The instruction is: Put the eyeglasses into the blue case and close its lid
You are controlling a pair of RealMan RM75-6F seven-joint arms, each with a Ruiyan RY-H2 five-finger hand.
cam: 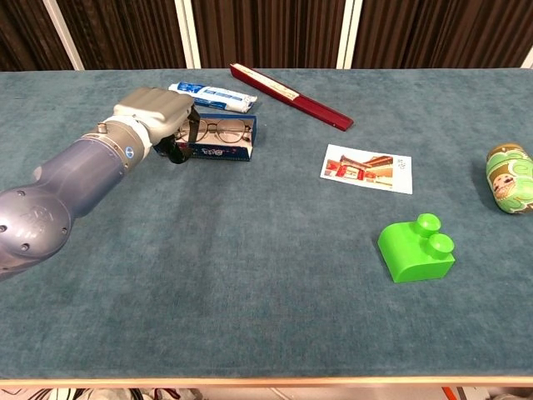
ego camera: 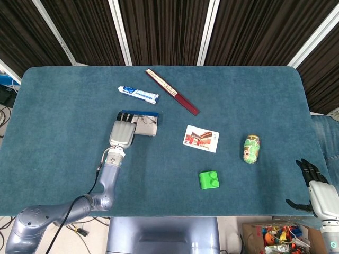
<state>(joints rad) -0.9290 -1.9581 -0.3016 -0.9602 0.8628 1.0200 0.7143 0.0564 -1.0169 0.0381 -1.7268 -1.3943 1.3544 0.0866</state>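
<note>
The blue case lies open left of the table's middle, with the eyeglasses resting inside it. In the chest view the eyeglasses sit above the blue case's front wall. My left hand lies at the case's left end, fingers reaching over its edge, and grips nothing that I can see. The chest view shows the left hand beside the glasses' left rim. Beyond the table's near right corner my right hand hangs with fingers spread and empty.
A toothpaste tube and a long dark red box lie behind the case. A picture card, a green block and a green can lie to the right on the teal table.
</note>
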